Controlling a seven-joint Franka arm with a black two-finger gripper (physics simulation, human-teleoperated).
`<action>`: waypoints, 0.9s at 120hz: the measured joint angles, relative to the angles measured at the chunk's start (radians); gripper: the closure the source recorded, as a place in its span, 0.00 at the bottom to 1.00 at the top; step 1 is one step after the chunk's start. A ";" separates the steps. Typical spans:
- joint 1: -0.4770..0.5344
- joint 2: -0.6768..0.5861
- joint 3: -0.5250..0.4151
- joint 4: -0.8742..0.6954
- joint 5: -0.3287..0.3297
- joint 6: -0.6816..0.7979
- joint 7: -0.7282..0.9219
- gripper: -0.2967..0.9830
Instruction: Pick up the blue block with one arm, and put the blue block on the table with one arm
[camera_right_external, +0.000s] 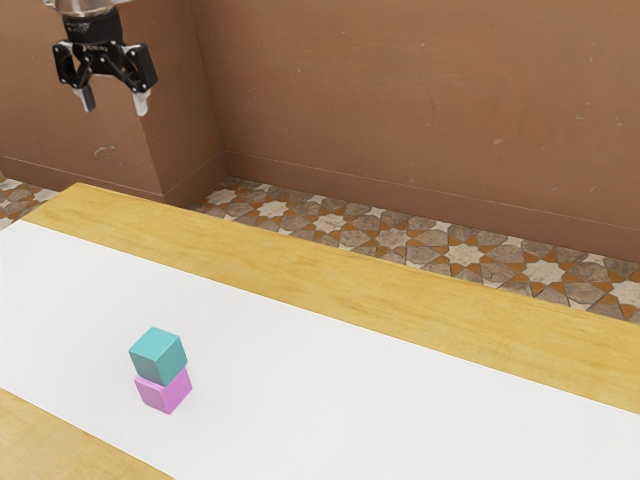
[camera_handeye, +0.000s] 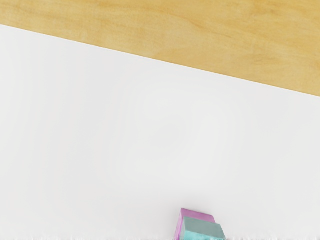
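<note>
And here we are, the gripper (camera_right_external: 115, 101) hanging high in the exterior view's upper left, fingers spread apart with a clear gap between them, and it's well apart from the blocks! There are small pale markings on its black housing, possibly lettering, but they're too small to read. Down to the table (camera_right_external: 300, 260) we go, a yellowish wooden one with a broad white strip (camera_right_external: 320, 370) laid along it, and there's the star of the show: the blue block (camera_right_external: 158, 355), a greenish blue, perched on top of the pink block (camera_right_external: 165, 391)! It's a two-block stack, the upper one sitting a touch off the lower, so a sliver of the pink block's top peeks out, and the pink one is right down on the white strip, toward the exterior view's lower left. Over to the wrist view, and both blocks are in the shot, partly cut off by its edge, the blue one overlapping the pink. Beyond the table, it's a floor (camera_right_external: 390, 238) of patterned tiles with pale star shapes, running up to a scuffed brown wall (camera_right_external: 400, 90)!
</note>
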 joint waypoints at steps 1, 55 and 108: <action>0.000 0.000 0.000 0.000 0.000 -0.001 0.000 0.23; -0.120 -0.180 -0.264 0.258 0.015 -0.083 0.010 0.23; 0.001 0.070 -0.050 -0.467 -0.015 0.411 0.021 0.23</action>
